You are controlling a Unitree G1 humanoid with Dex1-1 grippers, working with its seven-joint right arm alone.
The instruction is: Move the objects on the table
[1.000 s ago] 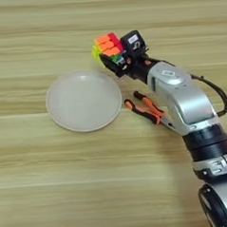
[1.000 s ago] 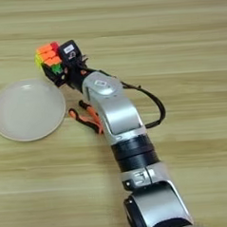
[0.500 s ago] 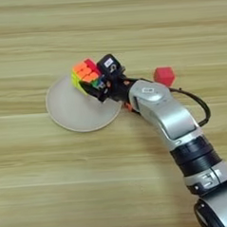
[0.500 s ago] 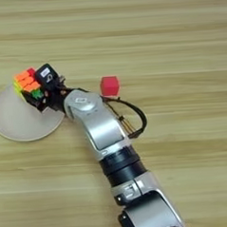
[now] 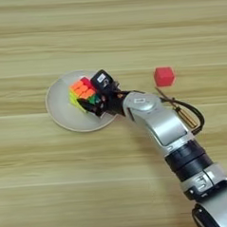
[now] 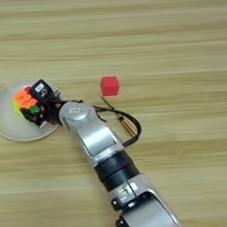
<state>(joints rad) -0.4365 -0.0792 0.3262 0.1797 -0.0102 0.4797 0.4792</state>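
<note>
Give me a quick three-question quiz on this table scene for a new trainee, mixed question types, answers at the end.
1. True or false: the puzzle cube is over the plate.
2. What does the hand hold? A) red cube B) puzzle cube C) screwdriver
3. Fill in: the red cube sits on the ____, apart from the plate.

Key: 1 true. 2 B. 3 table.
</note>
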